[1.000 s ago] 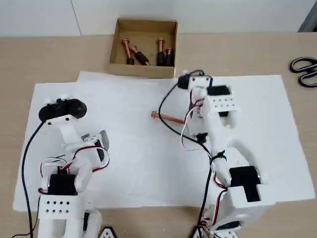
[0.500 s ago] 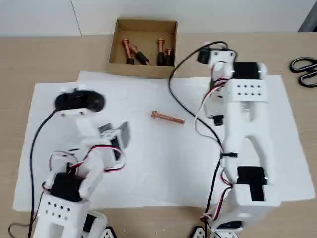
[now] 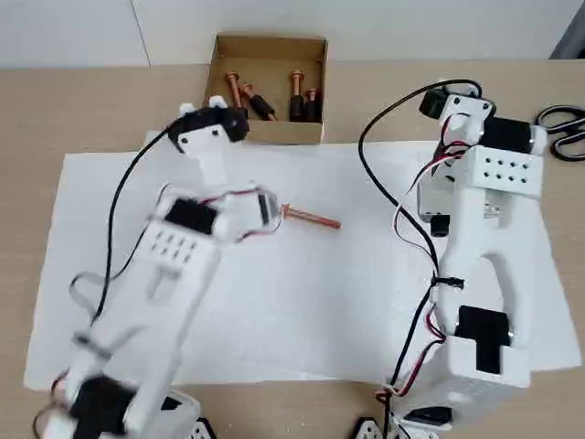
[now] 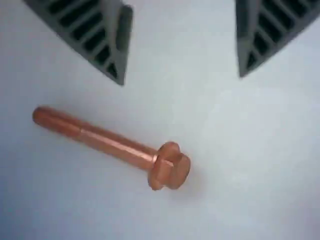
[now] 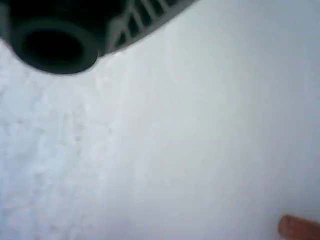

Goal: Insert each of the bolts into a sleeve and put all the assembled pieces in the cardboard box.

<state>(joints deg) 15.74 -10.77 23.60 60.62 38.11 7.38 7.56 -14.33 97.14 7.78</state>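
High view: we judge the step in hand to be the pick-up of the last loose bolt (image 3: 311, 218). It lies near the middle of the white paper sheet (image 3: 302, 311), head toward 9 o'clock and shank toward 3 o'clock. The cardboard box (image 3: 265, 133) stands at 12 o'clock from it, well apart, and already holds four assembled pieces (image 3: 299, 101). By our reckoning only this bolt is left to be sleeved and boxed.

The left gripper (image 4: 180, 77) hangs over the sheet just at 9 o'clock of the bolt's head. Its jaws stand wide apart, with nothing between them and touching nothing. In the left wrist view the bolt lies beyond the two ribbed fingertips (image 4: 117, 75), not yet between them.

The right gripper (image 3: 431, 208) waits at 3 o'clock of the bolt, well apart from it. The right wrist view shows a black sleeve (image 5: 52, 47) end-on against a ribbed finger, off the paper. We take the jaws to be clamped on the sleeve, though we see just one finger.

For the next move, we think the left gripper must straddle the shank near the head, come down and close. It must then lift the bolt level so the free end can meet the sleeve's bore. A round shank on paper may roll away from a skewed grip.
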